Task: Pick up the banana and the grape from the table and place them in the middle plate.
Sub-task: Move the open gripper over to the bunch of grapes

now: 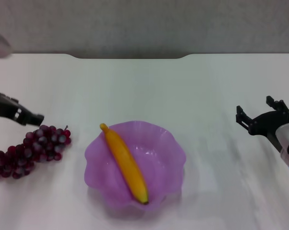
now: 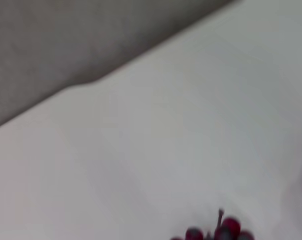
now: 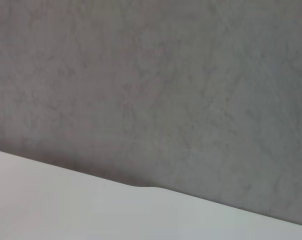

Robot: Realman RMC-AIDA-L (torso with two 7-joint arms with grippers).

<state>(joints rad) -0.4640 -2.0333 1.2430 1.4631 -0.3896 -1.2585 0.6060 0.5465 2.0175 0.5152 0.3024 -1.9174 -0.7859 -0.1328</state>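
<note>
The yellow-orange banana [image 1: 126, 163] lies slantwise inside the purple scalloped middle plate [image 1: 171, 151], its ends reaching the far left and near rim. The dark red grape bunch [image 1: 32, 150] lies on the white table [image 1: 149, 86] to the left of the plate. My left gripper [image 1: 33, 118] hangs just behind the bunch's right end, well above it. A few grapes and the stem [image 2: 225, 229] show at the edge of the left wrist view. My right gripper [image 1: 258, 115] is open and empty, off to the right of the plate above the table.
The table's far edge has a notch [image 1: 130, 56] against a grey wall; the notch also shows in the right wrist view [image 3: 148, 188]. Bare tabletop lies between the plate and the right arm.
</note>
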